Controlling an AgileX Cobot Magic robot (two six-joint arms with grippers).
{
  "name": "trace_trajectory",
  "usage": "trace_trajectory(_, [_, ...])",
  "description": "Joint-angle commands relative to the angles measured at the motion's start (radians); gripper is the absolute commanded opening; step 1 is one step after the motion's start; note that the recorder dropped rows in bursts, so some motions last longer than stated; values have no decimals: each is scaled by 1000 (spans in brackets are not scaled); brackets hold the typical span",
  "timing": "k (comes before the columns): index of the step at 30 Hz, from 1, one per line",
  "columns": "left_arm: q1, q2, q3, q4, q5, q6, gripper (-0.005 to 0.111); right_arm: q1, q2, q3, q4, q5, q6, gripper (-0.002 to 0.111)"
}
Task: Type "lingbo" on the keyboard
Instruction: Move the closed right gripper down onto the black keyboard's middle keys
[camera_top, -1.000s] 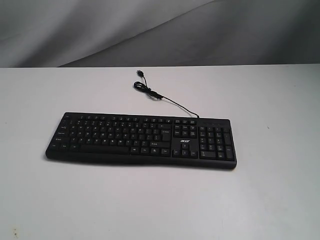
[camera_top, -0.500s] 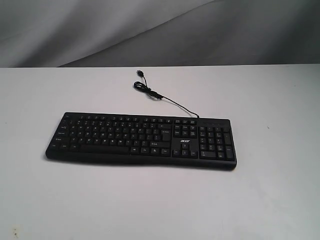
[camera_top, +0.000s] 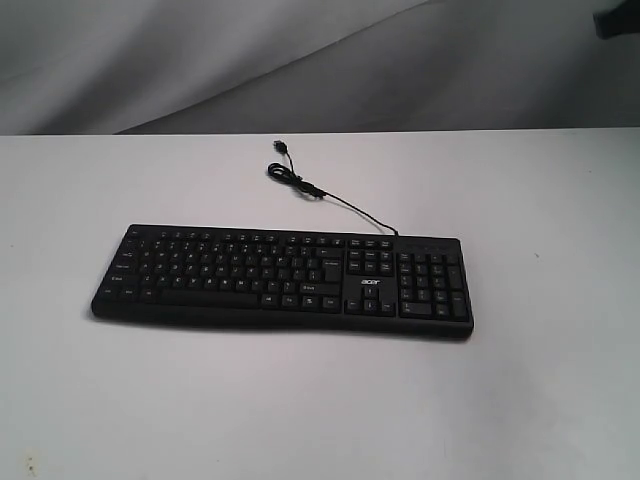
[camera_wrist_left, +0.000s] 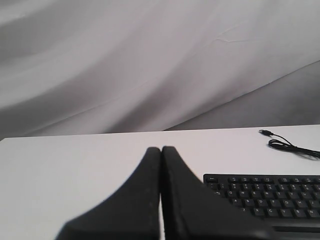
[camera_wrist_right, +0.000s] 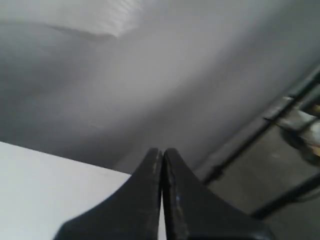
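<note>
The black keyboard (camera_top: 282, 284) lies flat across the middle of the white table (camera_top: 320, 400), its acer logo beside the number pad. Its thin USB cable (camera_top: 322, 195) curls away toward the back, with the plug lying loose. In the left wrist view my left gripper (camera_wrist_left: 161, 149) is shut with nothing in it, and the keyboard's corner (camera_wrist_left: 265, 195) shows just beside the fingers. My right gripper (camera_wrist_right: 162, 150) is shut and empty too, held above the table's edge and facing the backdrop. In the exterior view only a dark bit of the right arm (camera_top: 617, 20) shows at the top right corner.
A grey cloth backdrop (camera_top: 320, 60) hangs behind the table. Off the table's edge the right wrist view shows dark metal frame bars (camera_wrist_right: 260, 135) and floor.
A dark part of the right arm has come into the exterior view at the top right corner. The keyboard and cable have not moved.
</note>
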Motion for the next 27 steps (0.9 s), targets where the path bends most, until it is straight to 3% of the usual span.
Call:
trace_trajectory(1, [-7,-5,5,0,-10,-2,1,46,117,-112,307,209,-269,0])
trace_trajectory(4, [-7,-5,5,0,-10,-2,1,46,191,-235,909,116,-837,0])
trace_trajectory(7, [-7,-5,5,0,-10,-2,1,46,253,-315,1658,140,-1519,0])
trace_trajectory(9, [-7,-5,5,0,-10,-2,1,46,286,-331,2128,227,-1960,0])
trace_trajectory(11, [-7,-5,5,0,-10,-2,1,46,316,-333,2476,370,-2375,0])
trace_trajectory(13, [-7,-5,5,0,-10,-2,1,59,345,-331,2685,522,-2600,0])
trace_trajectory(15, [-7,-5,5,0,-10,-2,1,104,378,-331,2763,587,-2658,0])
trace_trajectory(22, [-7,-5,5,0,-10,-2,1,352,497,-331,2694,534,-2692,0])
trace_trajectory(27, [-7,-5,5,0,-10,-2,1,489,558,-331,2670,375,-2712,0])
